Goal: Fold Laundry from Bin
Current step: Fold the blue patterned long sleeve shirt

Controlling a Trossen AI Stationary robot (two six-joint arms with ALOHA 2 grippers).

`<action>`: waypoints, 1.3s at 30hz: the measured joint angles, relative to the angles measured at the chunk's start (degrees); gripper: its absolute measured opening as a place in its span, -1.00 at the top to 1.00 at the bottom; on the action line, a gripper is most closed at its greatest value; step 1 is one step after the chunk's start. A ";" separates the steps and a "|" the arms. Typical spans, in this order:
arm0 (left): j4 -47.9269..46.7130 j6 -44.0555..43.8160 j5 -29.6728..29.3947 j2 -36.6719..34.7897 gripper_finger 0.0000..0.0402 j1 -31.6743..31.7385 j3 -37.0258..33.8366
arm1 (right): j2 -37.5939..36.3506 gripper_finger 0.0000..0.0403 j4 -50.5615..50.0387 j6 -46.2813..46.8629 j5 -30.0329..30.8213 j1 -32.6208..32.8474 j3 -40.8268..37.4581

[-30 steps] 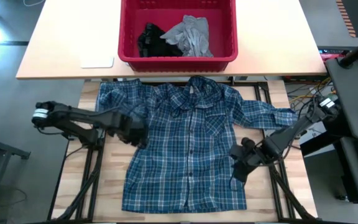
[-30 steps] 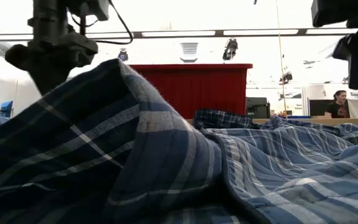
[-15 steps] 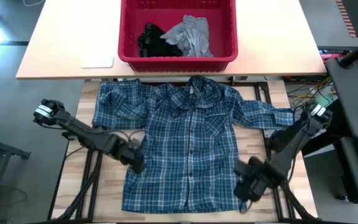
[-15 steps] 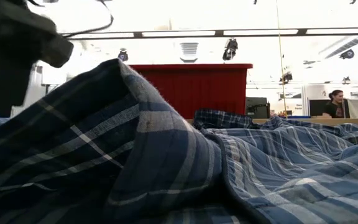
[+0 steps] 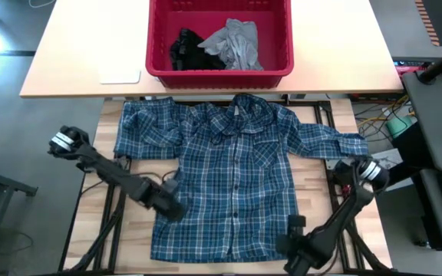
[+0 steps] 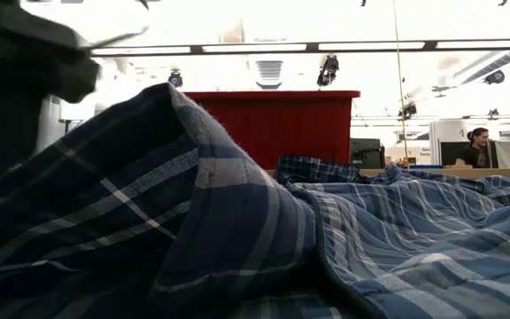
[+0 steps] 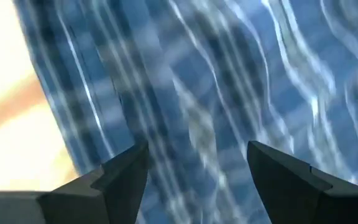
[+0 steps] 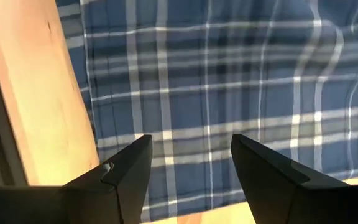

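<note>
Both arms have dropped toward the hem of the plaid shirt (image 5: 229,176), spread flat on the table (image 5: 133,230). Left gripper (image 5: 169,208) and right gripper (image 5: 296,257) gape empty (probably poised for a fold).

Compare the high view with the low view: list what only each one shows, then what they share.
Only the high view: the light grey T-shirt and small black garment lying inside the bin, the whole plaid shirt spread flat with sleeves out, the left gripper open at the shirt's left edge, and the right gripper open near the bottom hem's right corner.

Only the low view: the room behind, with ceiling lights and a person far off.

Both: the plaid shirt and the red bin behind it.
</note>
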 joint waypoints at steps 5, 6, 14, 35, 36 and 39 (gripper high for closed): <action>-0.95 -0.73 0.31 3.70 -0.25 5.27 -0.09 | 2.91 -0.07 -2.04 -3.15 0.07 -1.33 3.42; -1.19 -0.73 0.30 4.40 -0.24 6.28 -0.10 | 2.98 -0.07 -1.88 -2.89 0.17 -1.44 3.50; 2.21 5.32 -0.06 7.69 0.51 12.19 -0.07 | 2.69 -0.07 -1.94 -1.88 0.34 -1.79 2.75; -18.12 4.62 -0.29 -15.36 1.00 9.56 1.14 | -0.44 -0.07 3.22 8.68 8.53 -1.92 -2.23; -17.87 4.58 -0.34 -15.16 0.99 9.48 1.14 | -0.75 -0.07 2.90 8.68 8.66 -1.97 -2.28; -17.82 3.97 -0.35 -13.44 0.91 8.93 1.14 | -1.77 -0.07 2.76 8.95 8.73 -2.08 -2.29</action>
